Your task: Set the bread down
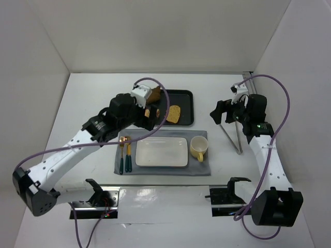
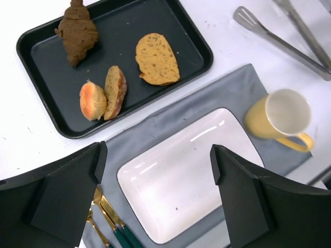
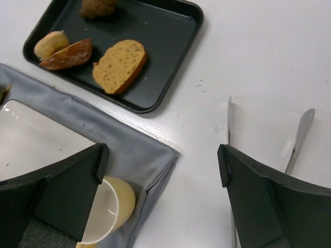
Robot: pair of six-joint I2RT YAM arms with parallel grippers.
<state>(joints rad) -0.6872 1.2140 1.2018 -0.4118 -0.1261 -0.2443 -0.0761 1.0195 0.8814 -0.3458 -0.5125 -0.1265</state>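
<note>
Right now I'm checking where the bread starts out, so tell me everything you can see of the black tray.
The black tray is a shallow rectangle with rounded corners and a raised rim, matte, perhaps dark metal or plastic. It lies flat on the white table, beyond the grey mat, its near edge running close along it. It holds four breads: a brown croissant, a flat slice, and a crusty slice beside a small roll.

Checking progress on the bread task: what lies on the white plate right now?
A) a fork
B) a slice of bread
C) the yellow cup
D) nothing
D: the white plate is bare, while the bread slice lies on the black tray beyond it.
</note>
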